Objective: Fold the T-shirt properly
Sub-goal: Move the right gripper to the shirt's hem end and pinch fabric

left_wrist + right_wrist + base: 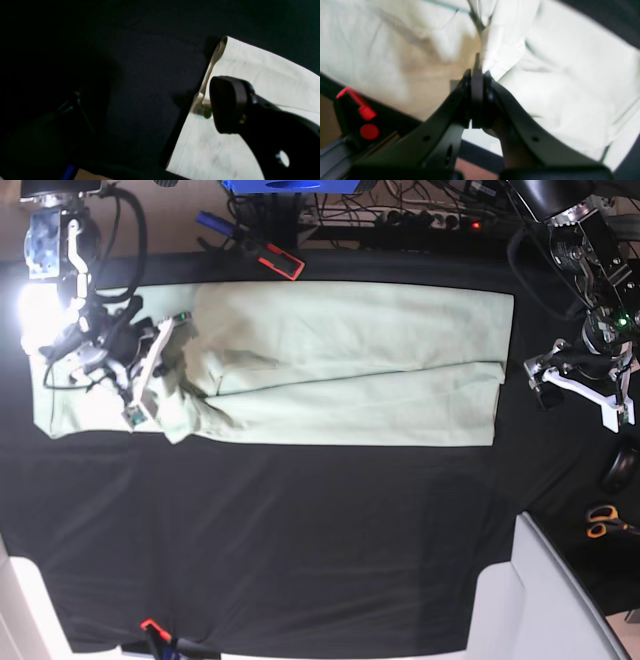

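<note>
Writing/labels: none readable in any view.
Left wrist view: left gripper [160, 105] spread wide, holding nothing. One black finger pad [228, 103] hangs over the T-shirt [262, 72] edge; the other finger is lost in the dark at left. Shirt fills the right side, folded edge running diagonally over the black tablecloth [150, 62].
Right wrist view: right gripper [477, 75] clenched on a bunched ridge of the T-shirt [570, 82]. Pale cloth all around the jaws. Red clamp [357, 103] at left edge.
Base view: T-shirt [340, 360] lies as a long band across the far part of the tablecloth [300, 540]. Right gripper [178, 365] sits on its rumpled left end. Left gripper [545, 385] just off the shirt's right edge, apart from it. Scissors [605, 522] at right.
</note>
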`<state>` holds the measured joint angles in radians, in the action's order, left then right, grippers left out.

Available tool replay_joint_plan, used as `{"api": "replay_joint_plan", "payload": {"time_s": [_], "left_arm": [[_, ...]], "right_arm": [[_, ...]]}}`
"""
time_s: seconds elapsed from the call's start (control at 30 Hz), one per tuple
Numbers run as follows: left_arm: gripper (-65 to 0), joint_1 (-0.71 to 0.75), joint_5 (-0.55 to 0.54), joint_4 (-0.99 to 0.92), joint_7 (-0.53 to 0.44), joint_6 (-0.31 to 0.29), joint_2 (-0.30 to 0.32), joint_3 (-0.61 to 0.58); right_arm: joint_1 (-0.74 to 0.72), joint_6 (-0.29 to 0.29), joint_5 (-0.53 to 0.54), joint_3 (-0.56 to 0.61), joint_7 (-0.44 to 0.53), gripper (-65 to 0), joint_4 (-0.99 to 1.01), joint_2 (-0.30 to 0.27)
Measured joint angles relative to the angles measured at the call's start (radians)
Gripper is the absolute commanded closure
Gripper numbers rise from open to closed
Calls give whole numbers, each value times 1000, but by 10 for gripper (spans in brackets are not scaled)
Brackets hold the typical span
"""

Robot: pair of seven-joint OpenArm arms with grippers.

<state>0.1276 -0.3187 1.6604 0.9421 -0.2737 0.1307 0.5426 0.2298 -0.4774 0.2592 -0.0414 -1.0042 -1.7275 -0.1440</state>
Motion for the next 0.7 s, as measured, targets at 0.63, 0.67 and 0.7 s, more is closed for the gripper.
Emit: {"api": "replay_joint_plan", "payload": {"time_s": [0.63,0.67,0.7], "left_arm": [[-621,0,0,0,0,0,0,0],[-621,0,0,0,0,0,0,0],[-621,0,0,0,0,0,0,0]], "right_arm": [[51,0,0,2,7,-1,-28,40],[53,0,-1,2,8,-1,-28,40],[56,0,-1,2,8,-1,-28,40]]}}
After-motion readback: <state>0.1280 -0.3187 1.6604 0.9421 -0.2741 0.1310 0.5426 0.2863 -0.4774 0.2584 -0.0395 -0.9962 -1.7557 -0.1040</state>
